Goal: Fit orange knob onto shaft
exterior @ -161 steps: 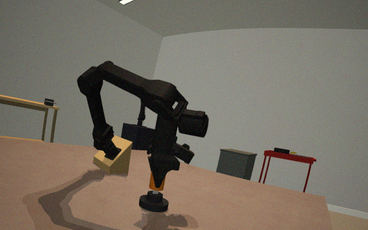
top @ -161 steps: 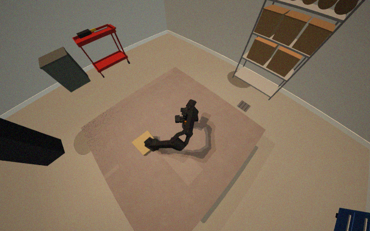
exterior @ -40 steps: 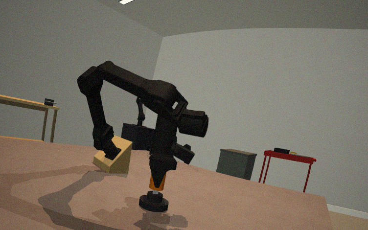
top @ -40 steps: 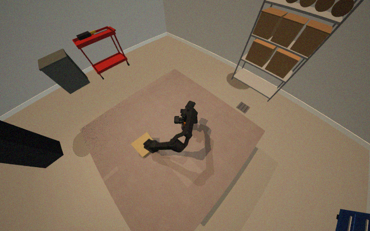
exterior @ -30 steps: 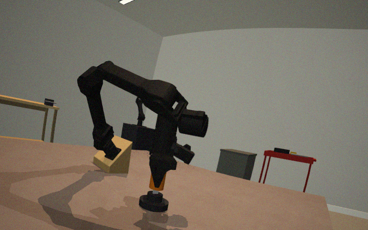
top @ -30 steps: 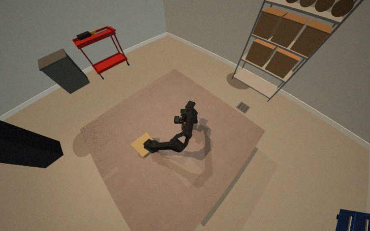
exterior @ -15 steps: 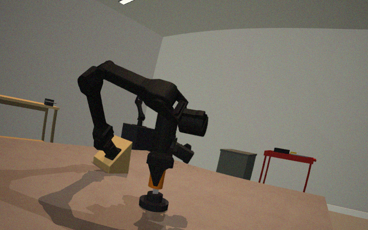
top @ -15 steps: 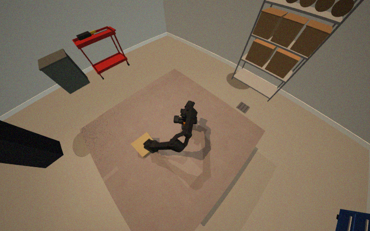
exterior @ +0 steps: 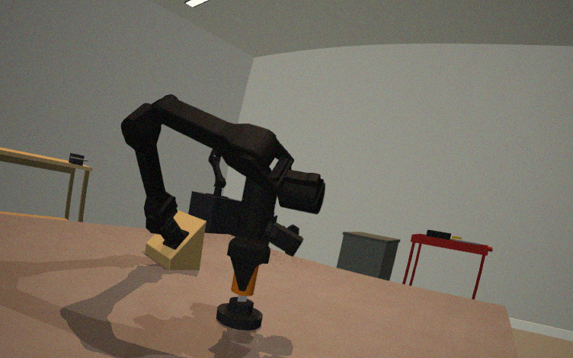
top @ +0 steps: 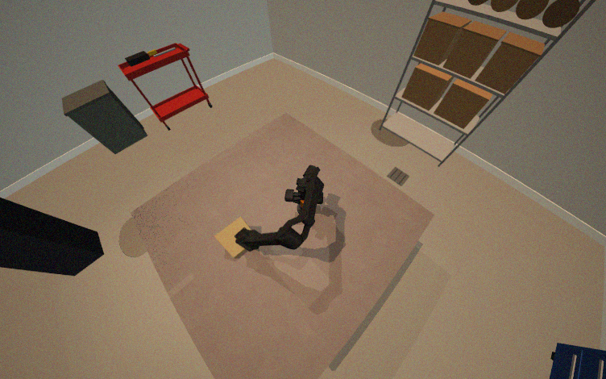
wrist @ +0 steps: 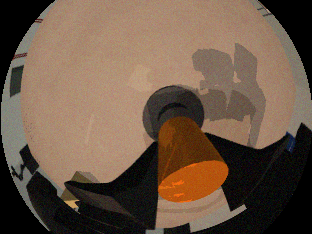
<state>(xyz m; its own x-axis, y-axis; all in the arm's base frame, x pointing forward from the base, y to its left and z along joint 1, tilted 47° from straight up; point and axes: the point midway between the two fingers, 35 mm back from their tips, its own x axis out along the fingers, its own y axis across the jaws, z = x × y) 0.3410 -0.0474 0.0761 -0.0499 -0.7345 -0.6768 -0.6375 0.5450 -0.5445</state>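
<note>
A black pincer (exterior: 244, 289) (wrist: 180, 141) grips the orange knob (exterior: 254, 280) (wrist: 187, 160) above the round pedestal (exterior: 238, 316) (wrist: 151, 114), silver shaft (exterior: 241, 298) visible between them, on the pinkish desk (top: 249, 164) (exterior: 369, 311) (wrist: 100, 60)

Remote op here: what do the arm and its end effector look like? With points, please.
The arm (top: 280, 237) (exterior: 200, 126) is matte black, with chunky faceted links and rounded joint housings. Its end effector (exterior: 244, 282) has black, tapering, wedge-like fingers (exterior: 243, 275). I can make out no cables or markings.

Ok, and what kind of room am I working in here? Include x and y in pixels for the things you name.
Probably a workshop or storeroom: a metal shelf rack (top: 411, 58) holds boxes, and a red cart (top: 180, 101) (exterior: 449, 242) carries tools near a grey cabinet (top: 108, 117) (exterior: 364, 255).
</note>
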